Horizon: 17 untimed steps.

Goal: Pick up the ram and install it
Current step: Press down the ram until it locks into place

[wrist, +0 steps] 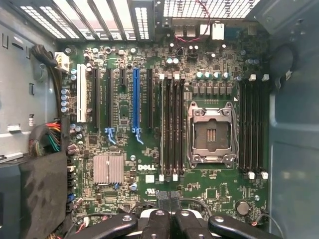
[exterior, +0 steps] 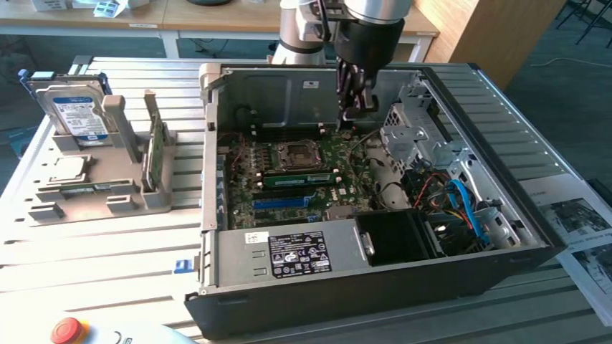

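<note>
From the exterior view's left, I saw the ram (exterior: 153, 147), probably the thin green stick upright in the gray holder (exterior: 105, 193); my gripper (exterior: 356, 107), fingers together and empty, hung well right over the motherboard (exterior: 287, 179).

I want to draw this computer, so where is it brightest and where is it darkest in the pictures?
Exterior view: daylight glares off the slatted table, while the inside of the computer case sits in shade. Wrist view: the vent grille is washed out white by light behind it, the black shroud is the darkest patch, and the motherboard is evenly lit.
</note>
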{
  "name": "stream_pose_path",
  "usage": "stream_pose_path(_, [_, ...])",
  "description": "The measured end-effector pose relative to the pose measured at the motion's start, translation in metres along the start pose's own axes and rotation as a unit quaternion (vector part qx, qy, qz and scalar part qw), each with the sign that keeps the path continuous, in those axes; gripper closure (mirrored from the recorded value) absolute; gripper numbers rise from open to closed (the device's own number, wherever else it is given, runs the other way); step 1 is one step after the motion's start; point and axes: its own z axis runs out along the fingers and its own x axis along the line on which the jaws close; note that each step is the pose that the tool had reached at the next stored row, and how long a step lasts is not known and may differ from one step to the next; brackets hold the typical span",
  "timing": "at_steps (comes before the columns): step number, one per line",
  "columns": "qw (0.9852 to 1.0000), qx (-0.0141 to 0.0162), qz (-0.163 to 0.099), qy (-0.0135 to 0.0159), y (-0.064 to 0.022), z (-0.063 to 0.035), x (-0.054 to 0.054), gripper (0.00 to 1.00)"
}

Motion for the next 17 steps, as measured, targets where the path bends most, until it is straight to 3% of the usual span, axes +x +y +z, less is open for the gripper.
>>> stream_pose_path(17, [1.0,0.0,0.0,0.0,0.0001,0.0149,0.0,0.9])
